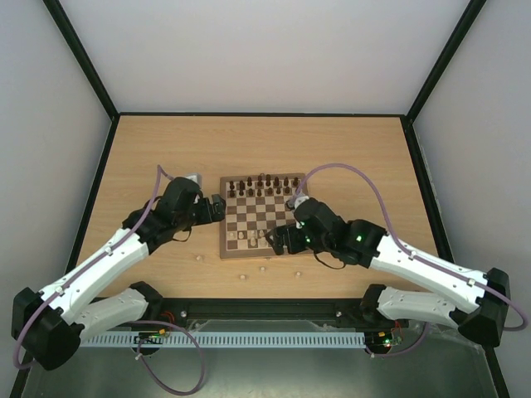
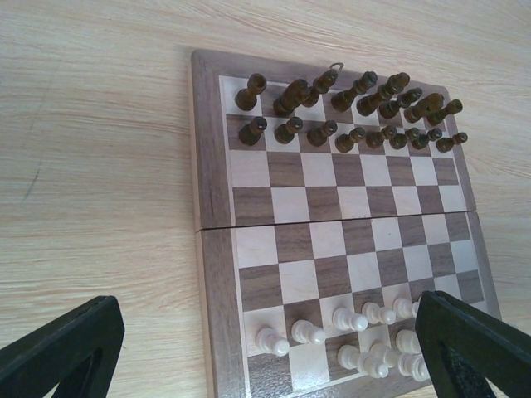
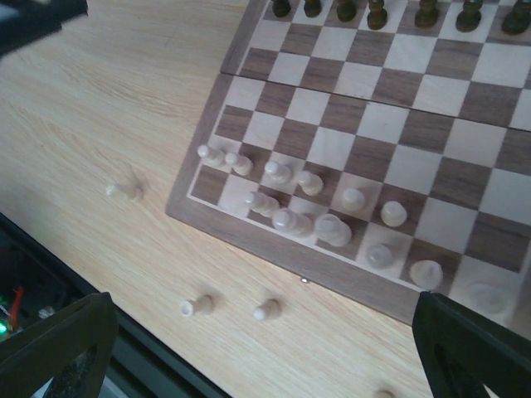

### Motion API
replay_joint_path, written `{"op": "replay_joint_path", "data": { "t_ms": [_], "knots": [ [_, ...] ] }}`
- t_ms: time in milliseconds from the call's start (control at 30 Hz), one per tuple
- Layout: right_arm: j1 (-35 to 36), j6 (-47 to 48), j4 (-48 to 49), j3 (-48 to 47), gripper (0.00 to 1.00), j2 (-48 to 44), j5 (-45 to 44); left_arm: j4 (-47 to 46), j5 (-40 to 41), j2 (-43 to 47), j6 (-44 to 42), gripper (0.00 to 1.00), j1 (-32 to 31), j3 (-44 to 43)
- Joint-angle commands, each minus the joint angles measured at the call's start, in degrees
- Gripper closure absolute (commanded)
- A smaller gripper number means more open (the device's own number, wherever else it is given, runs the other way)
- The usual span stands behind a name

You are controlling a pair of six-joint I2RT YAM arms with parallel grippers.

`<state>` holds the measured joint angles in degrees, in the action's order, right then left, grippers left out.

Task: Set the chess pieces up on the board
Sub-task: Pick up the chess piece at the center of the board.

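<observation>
Right gripper (image 3: pixel 261 311) hangs jaws apart over the near edge of the board (image 3: pixel 249 235); left gripper (image 2: pixel 265 303) also gapes. Loose cream pieces (image 3: pixel 197 306) lie on the table (image 3: pixel 99 124) beside it: drop straight over one, centred, before closing.

The board (image 1: pixel 261 217) lies flat on the counter (image 1: pixel 166 149) before me. The dark pieces (image 2: pixel 252 128) stand in two rows along its far side. Several pale pieces (image 3: pixel 286 220) stand at its near edge, and a few pale ones (image 3: pixel 197 306) lie loose beside it.
</observation>
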<state>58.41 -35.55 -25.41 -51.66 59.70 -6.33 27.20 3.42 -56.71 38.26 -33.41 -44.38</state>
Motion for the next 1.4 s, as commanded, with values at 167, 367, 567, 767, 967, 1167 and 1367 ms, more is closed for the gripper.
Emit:
{"op": "replay_joint_path", "data": {
  "t_ms": [167, 367, 567, 767, 967, 1167, 1367],
  "knots": [
    [0.0, -0.2, 1.2, 6.2, 0.01, -7.9, -2.6, -1.0, 0.5, -3.9, -1.3, 0.01, 0.1, -4.5],
    [0.0, -0.5, 1.2, 8.0, 0.01, -7.9, 0.0, 2.9, 3.2, -5.1, -2.0, 0.01, 0.1, -7.9],
    [0.0, -0.5, -1.9, 7.4, 0.0, -6.1, 2.8, 2.8, 2.1, -2.2, 0.7, 0.01, 0.0, -4.8],
    [0.1, -3.2, -4.1, 7.7, 0.06, -3.6, 5.2, 2.8, 0.1, 2.3, 3.3, 0.01, -0.9, -2.0],
    [1.5, -6.3, -7.4, 7.6, 0.09, -2.9, 4.7, 4.3, -1.8, 7.3, 5.5, 0.01, -3.2, 0.2],
    [3.0, -8.7, -9.5, 9.1, 0.09, -3.4, 3.6, 3.2, -5.9, 13.6, 9.1, 0.01, -5.6, 4.9],
    [4.4, -9.8, -10.2, 11.1, 0.08, -3.8, 1.7, 3.0, -4.2, 18.4, 12.3, 0.01, -9.2, 9.4]
  ]
}}
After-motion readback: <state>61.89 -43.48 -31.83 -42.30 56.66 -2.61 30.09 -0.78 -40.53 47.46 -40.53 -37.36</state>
